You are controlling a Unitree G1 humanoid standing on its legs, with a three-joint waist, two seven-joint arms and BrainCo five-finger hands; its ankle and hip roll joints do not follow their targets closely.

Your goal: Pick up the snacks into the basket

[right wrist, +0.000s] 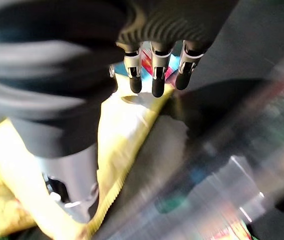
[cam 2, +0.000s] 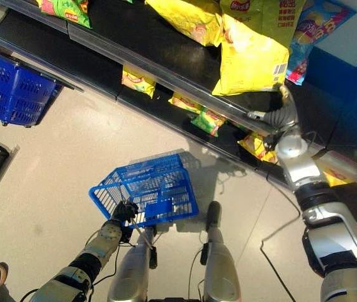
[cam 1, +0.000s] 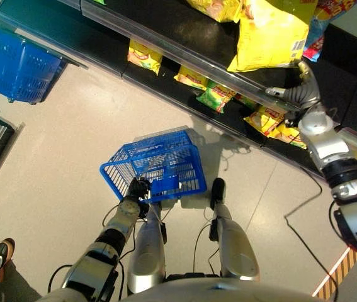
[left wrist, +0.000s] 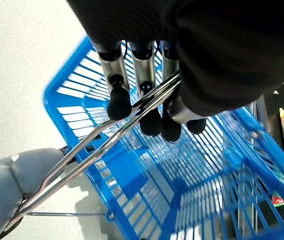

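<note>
At the far left, a second blue basket [cam 1: 14, 63] sits on the floor [cam 1: 58, 145] beside the dark shelving. A person's shoe [cam 1: 0, 253] shows at the near left.

Nearer the middle, the left hand [cam 1: 138, 189] has its fingers [left wrist: 117, 95] curled round the thin metal handle [left wrist: 106, 137] of the blue basket [cam 1: 165, 165], which hangs tilted just above the floor in front of the robot. I can see nothing lying inside it.

Beyond it runs the lower shelf [cam 1: 184, 94], with small yellow and green snack packs [cam 1: 194, 78] spread along it. Above, on the upper shelf [cam 2: 165, 38], lie big yellow snack bags [cam 2: 250, 53], the nearest one just behind the shelf's front rail.

At the right, the right hand [cam 2: 277, 113] reaches up to that upper shelf, just beside and under the lower right corner of the large yellow bag. In its wrist view the fingers [right wrist: 154, 75] point out fairly straight over a yellow bag [right wrist: 126, 130], loose and holding nothing, though I cannot tell whether the tips touch it.
</note>
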